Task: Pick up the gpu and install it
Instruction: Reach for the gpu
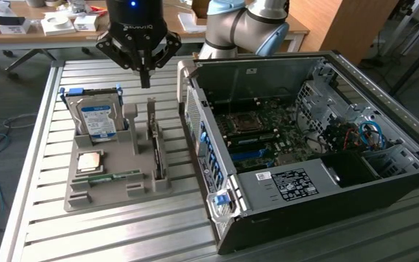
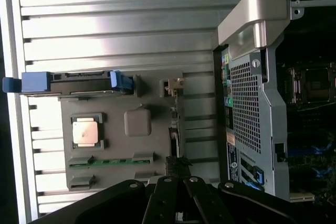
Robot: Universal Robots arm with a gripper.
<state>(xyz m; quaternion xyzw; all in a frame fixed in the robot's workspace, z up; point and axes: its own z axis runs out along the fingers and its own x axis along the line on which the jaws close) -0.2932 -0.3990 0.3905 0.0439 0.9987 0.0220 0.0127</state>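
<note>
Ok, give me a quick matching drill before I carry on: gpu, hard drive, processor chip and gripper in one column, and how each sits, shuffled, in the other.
1. gpu
2. hard drive
3. processor chip
4. gripper

A. lying flat in a square recess of the grey holder
B. shut, empty, above the holder
C. standing on edge in the holder slot nearest the computer case
D. upright, blue-and-white label showing

Pairs: 1-C, 2-D, 3-A, 4-B.
</note>
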